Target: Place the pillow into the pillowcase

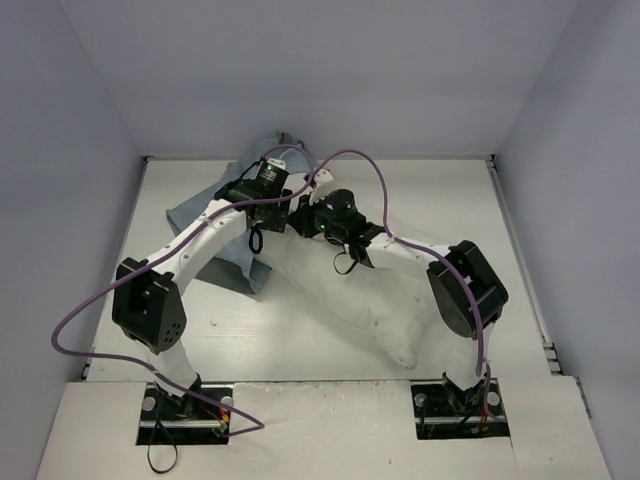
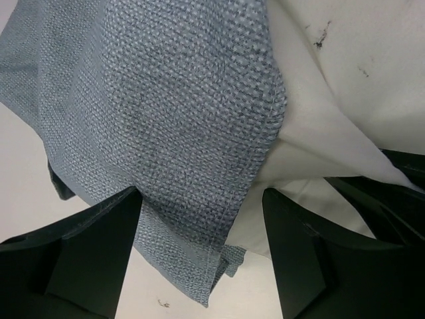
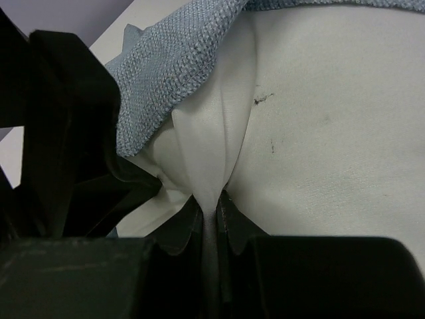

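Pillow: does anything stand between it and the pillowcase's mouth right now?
Nothing foreign shows. The pillowcase hem laps over the end of the pillow. The right gripper pinches the pillow's fabric there, and the left gripper stands open around the hem, so both crowd the mouth.

Left claw [image 2: 201, 222] spread wide — right claw [image 3: 216, 205] pinched tight, both far forward, nearly meeting.

Overhead view plus two wrist close-ups

The top camera looks down from above and behind the arm bases [image 1: 185, 400], taking in the whole table [image 1: 250, 340]. Each wrist camera looks along its own gripper — left gripper [image 2: 200, 196], right gripper [image 3: 211, 203] — at very close range. All three share the spot where pillowcase [image 1: 200, 215] meets pillow [image 1: 370, 300].
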Available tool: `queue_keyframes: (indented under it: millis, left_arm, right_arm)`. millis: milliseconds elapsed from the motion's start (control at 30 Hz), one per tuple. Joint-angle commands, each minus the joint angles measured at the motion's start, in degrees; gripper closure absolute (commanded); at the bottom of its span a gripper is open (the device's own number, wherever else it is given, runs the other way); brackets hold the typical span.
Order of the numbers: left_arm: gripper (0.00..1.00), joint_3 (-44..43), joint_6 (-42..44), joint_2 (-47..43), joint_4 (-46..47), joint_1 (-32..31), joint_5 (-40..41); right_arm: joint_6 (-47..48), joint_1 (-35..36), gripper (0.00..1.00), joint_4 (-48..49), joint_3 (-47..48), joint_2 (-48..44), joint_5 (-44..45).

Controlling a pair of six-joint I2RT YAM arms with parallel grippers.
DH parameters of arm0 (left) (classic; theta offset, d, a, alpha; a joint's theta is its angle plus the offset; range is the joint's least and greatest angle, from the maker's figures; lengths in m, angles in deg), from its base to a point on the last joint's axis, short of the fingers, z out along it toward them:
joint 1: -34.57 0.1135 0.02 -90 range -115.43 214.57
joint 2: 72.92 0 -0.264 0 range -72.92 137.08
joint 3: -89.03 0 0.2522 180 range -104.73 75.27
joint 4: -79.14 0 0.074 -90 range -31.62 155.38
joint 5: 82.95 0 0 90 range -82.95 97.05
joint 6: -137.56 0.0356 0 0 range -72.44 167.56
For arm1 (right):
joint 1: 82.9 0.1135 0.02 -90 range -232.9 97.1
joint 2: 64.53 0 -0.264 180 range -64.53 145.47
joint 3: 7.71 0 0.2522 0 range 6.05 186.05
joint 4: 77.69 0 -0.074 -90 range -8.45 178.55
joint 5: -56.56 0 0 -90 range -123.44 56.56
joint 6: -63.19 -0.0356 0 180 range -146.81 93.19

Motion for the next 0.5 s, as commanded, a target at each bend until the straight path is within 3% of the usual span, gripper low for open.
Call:
queue_keyframes:
  millis: [0, 300, 367, 433, 467]
  left_arm:
    - [0.30, -3.0, 3.1, -3.4, 1.9, 0.5, 0.0]
    - [0.31, -3.9, 4.4, 0.7, 2.2, 4.3, 5.7]
    - [0.37, -4.4, 5.1, 2.5, 2.1, 4.4, 5.8]
    - [0.53, -5.2, 5.4, 3.7, 2.1, 4.5, 5.4]
    - [0.88, -5.7, 6.0, 3.9, 2.0, 4.6, 4.9]
  right_arm:
    - [0.6, -0.1, 1.00, -1.0, 1.8, -2.3, -3.8]
    - [0.8, -0.3, 1.00, -1.0, 1.6, -2.3, -4.5]
    - [1.0, -0.4, 1.00, -1.0, 1.8, -2.1, -4.6]
    - [1.3, -0.4, 1.00, -1.0, 2.3, -1.9, -5.2]
    - [1.4, -0.4, 1.00, -1.0, 2.4, -1.8, -5.5]
